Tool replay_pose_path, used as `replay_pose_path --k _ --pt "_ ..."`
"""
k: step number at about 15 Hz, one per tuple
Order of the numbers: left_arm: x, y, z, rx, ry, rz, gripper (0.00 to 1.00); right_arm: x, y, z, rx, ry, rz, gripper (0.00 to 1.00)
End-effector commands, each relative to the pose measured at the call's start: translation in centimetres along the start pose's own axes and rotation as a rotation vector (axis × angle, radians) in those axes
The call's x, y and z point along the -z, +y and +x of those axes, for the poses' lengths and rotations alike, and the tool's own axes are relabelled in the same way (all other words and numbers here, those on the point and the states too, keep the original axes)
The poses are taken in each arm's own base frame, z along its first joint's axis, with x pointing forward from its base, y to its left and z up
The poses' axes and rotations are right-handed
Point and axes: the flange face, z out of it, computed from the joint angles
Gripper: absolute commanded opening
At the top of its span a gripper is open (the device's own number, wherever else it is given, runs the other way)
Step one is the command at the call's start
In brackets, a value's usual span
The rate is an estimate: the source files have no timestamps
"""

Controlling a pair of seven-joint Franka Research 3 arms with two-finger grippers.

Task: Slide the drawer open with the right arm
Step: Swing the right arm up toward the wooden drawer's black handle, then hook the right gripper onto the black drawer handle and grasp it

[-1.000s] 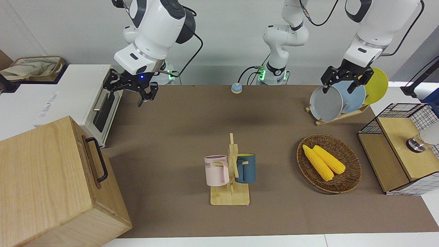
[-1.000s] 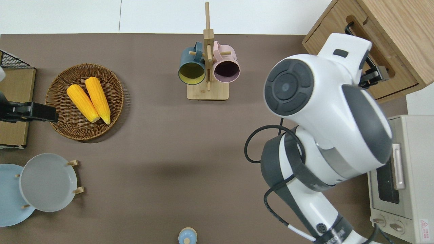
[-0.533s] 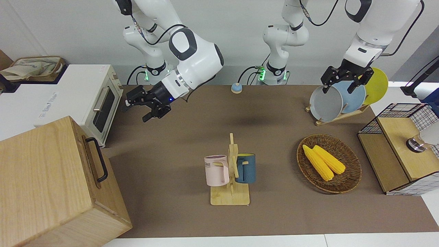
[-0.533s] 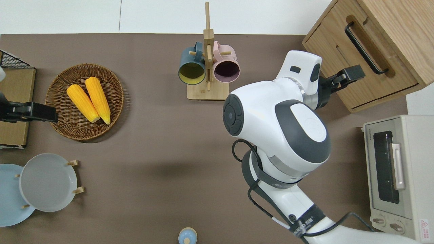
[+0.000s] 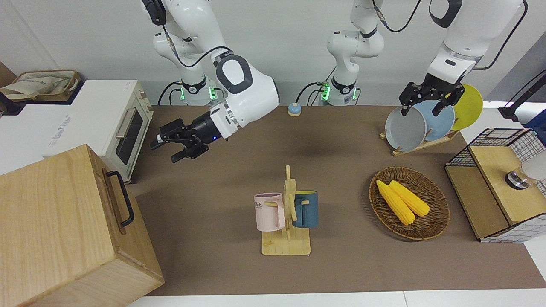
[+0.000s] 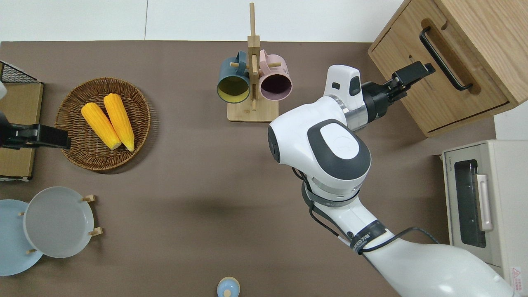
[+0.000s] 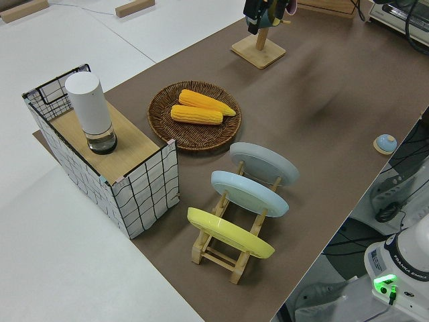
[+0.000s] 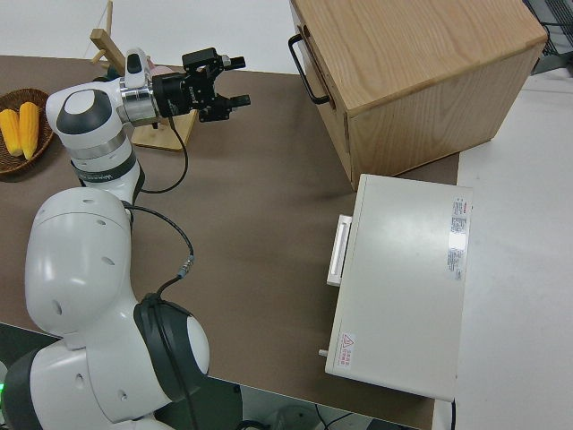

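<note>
The pink mug (image 5: 270,211) on the wooden mug rack (image 5: 287,230) carries dark letters reading "ME", the start hidden. The left arm's base (image 7: 403,268) reads "FRANKA EMIKA". The white toaster oven (image 6: 486,214) has a red warning triangle label at its 5 o'clock corner in the overhead view; its other lettering is illegible.

1. Brown mat (image 5: 349,273) is covering the table; white tabletop (image 6: 198,20) is showing along the edge farthest from the robots.
2. Plain white wall (image 5: 298,47) is rising at the robots' end of the table.
3. White side surface (image 8: 510,296) is adjoining the right arm's end of the table.
4. Even light is falling from above; soft shadows are lying on the mat.
5. Black cables (image 5: 309,89) are trailing at the arm bases.
</note>
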Motion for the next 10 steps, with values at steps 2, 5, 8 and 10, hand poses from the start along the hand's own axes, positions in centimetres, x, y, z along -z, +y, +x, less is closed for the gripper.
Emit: replay_pose_path --k 2,5,8,10 --pt "0.2 0.0 0.4 -0.008 0.007 0.016 1.0 -3.3 -2.4 1.1 -0.048 0.021 -0.089 0.979" --pt "0.2 0.0 0.4 -0.008 0.007 0.016 1.0 -6.0 -2.4 1.5 -0.053 0.059 -0.096 0.979" --pt "0.2 0.0 0.4 -0.008 0.007 0.016 1.0 -8.5 -2.8 1.9 -0.04 0.088 -0.121 0.979" --pt "0.2 0.0 0.4 -0.008 0.007 0.016 1.0 -10.3 -3.6 1.9 -0.053 0.083 -0.155 0.979"
